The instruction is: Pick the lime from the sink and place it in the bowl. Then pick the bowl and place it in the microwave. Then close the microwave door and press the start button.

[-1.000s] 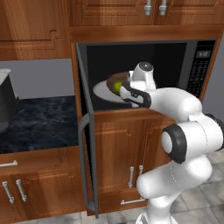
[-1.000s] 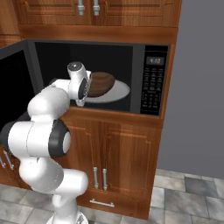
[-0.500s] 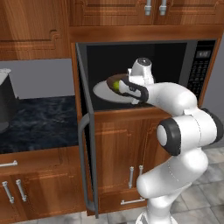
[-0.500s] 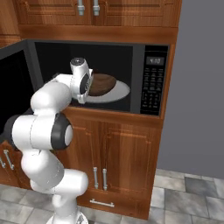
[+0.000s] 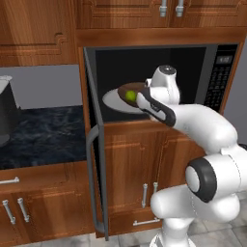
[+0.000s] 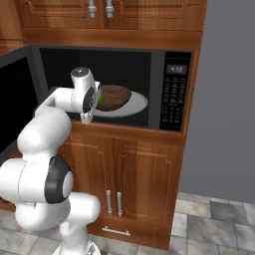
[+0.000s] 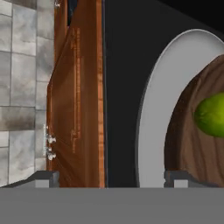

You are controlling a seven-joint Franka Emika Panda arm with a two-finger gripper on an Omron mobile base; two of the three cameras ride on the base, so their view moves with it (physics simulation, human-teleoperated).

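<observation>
The dark brown bowl (image 5: 131,89) sits on the pale turntable plate (image 5: 113,102) inside the open microwave (image 5: 193,62), and the yellow-green lime (image 5: 130,95) lies in it. My gripper (image 5: 141,99) hovers at the bowl's front edge, open and holding nothing. In the hand view the lime (image 7: 211,114) rests in the bowl (image 7: 192,144) at the right, with the gripper (image 7: 111,179) spread wide and one fingertip (image 7: 177,178) below the plate's rim (image 7: 151,131). From the right base, the lime (image 6: 101,98) peeks out beside my hand, next to the bowl (image 6: 117,95).
The microwave door (image 5: 94,144) stands open to the left, its bar handle (image 5: 92,188) facing me. The keypad strip (image 6: 174,97) is at the microwave's right. Wooden cabinets (image 5: 140,173) lie below, a dark counter (image 5: 38,135) with a grey kettle (image 5: 7,111) to the left.
My wrist has turned and drawn back slightly from the bowl. Bowl and lime have shifted slightly on the plate.
</observation>
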